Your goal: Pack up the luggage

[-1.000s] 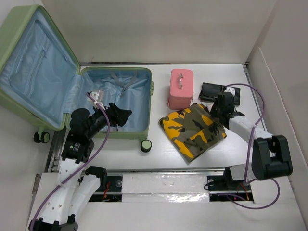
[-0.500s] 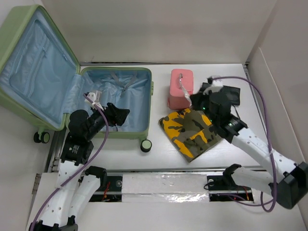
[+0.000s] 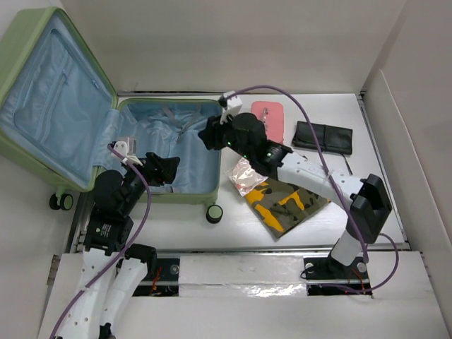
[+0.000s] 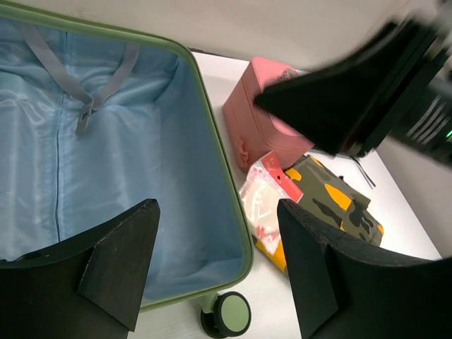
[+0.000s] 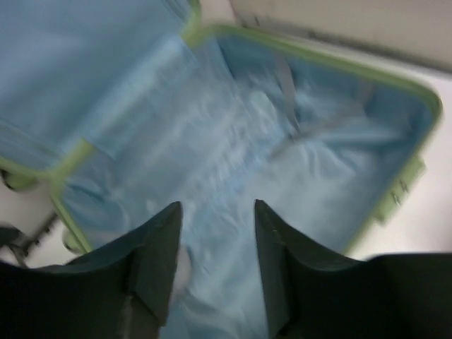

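The luggage [image 3: 187,152] lies open, its light-green lid [image 3: 49,92] leaning back at the left and its pale blue lining showing. It holds only its grey straps [image 3: 173,116]. My left gripper [image 3: 164,169] is open and empty over the case's near part; in the left wrist view [image 4: 217,208] it straddles the green rim [image 4: 233,205]. My right gripper [image 3: 212,134] is open above the case's right side; the right wrist view [image 5: 217,206] shows blurred blue lining [image 5: 233,134] between its fingers. A camouflage cloth [image 3: 289,201] lies on the table to the right.
A clear plastic packet [image 3: 244,175] lies at the cloth's left corner. A pink boxy case [image 3: 270,111] stands behind my right arm, and a black pouch [image 3: 323,136] lies at the back right. A suitcase wheel [image 3: 214,212] sticks out at the front.
My right arm swung left from the black pouch, across the camouflage cloth, to above the open luggage. The plastic packet now shows beside the cloth. My left gripper shifted slightly left.
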Tool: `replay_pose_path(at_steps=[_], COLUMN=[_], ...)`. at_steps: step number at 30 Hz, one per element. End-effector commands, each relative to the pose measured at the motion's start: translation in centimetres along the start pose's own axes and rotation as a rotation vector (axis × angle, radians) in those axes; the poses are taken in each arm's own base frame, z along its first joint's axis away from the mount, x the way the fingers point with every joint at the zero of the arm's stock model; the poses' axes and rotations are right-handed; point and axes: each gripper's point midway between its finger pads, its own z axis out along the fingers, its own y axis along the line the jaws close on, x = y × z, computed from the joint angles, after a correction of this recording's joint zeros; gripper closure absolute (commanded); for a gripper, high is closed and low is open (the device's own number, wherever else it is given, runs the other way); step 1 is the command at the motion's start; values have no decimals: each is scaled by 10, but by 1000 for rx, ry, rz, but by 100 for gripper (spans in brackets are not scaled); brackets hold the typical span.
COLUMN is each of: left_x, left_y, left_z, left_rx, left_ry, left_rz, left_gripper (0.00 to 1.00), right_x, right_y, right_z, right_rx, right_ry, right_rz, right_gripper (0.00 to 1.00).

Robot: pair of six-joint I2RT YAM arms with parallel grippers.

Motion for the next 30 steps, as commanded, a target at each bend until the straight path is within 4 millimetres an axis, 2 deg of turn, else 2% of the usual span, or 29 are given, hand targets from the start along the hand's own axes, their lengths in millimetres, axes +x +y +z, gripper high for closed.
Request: replay_pose_path(at_steps=[1,2,3,4,5,6,7,8,9,10,12,13,15,17,20,21,24,27,29,30], left_x=[-26,-25,-25,-23,-22,-21,-21,-20,-20,-20,-21,-20,-18,-16,-17,-16,-15,-15,-14,-14], left_y=[-6,-9,-9,-12,-12,-11,-11,-12,-14,-15,-15,-14,-14,-15,-15,-15,-14,-15,-15,-15], left_z=[-5,-5,-5,-5,-4,-3,-2,-2,-2,-3,-2,-1,0,0,1,1,1,1,0,0], left_rx=[-5,10,14,28,29,25,24,30,43,47,49,45,52,61,58,59,57,58,61,61], left_ry=[-75,-72,-70,-63,-61,-56,-55,-52,-52,-54,-53,-50,-43,-39,-37,-37,-36,-34,-36,-36], left_rz=[3,5,7,10,11,11,13,13,16,17,18,17,17,19,18,18,18,19,20,20], left_gripper=[35,35,35,35,34,34,34,34,34,33,33,33,33,32,32,32,32,32,32,32], right_x=[-45,-43,-34,-26,-6,21,37,67,82,112,132,149,165,184,198,210,221,223,221,223], right_y=[-53,-71,-93,-110,-130,-140,-146,-146,-149,-156,-161,-166,-173,-178,-173,-174,-173,-181,-191,-190], right_z=[-35,-44,-60,-67,-76,-83,-89,-100,-105,-117,-127,-134,-137,-137,-128,-124,-116,-113,-111,-111], right_rx=[118,160,217,257,308,332,351,358,374,397,420,435,442,438,410,401,395,417,434,424], right_ry=[-133,-129,-111,-85,-7,67,118,220,250,305,327,359,393,455,502,534,550,527,500,500], right_rz=[5,3,-2,-26,-56,-85,-100,-119,-127,-133,-122,-117,-108,-103,-114,-117,-119,-110,-92,-87], right_gripper=[51,62,91,100,100,100,100,100,98,78,52,35,24,21,17,17,21,32,49,56])
